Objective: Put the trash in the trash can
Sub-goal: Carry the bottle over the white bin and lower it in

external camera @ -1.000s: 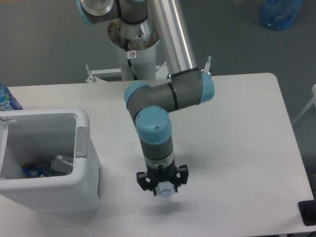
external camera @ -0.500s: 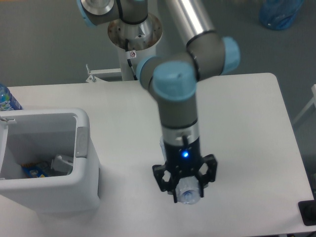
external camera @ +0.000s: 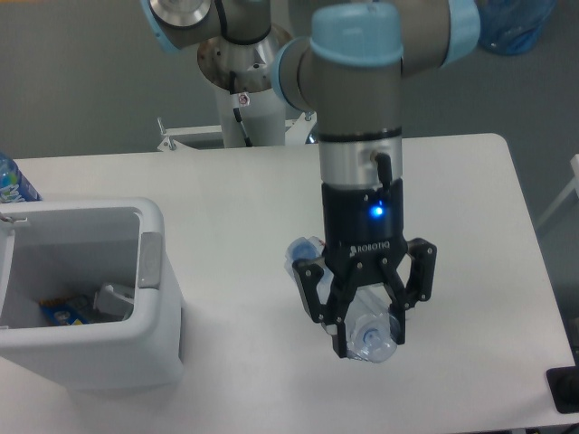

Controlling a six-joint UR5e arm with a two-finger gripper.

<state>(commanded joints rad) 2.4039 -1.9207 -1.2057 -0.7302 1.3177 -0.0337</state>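
Over at roughly 5 o'clock from the middle of the white table (external camera: 470,208) we've got the gripper (external camera: 369,339) hanging above the surface, fingers (external camera: 338,336) clamped around a crushed clear plastic bottle (external camera: 360,318), cap end poking out toward 5 o'clock and the other end peeking out at 10 o'clock behind the wrist. We can't make out any label on it. Way off at 9 o'clock sits the white trash can (external camera: 149,339), grey tab (external camera: 150,259) on its right rim, with some scraps (external camera: 86,306) already inside. A blue-labelled bottle (external camera: 13,181) peeks in at the left edge.
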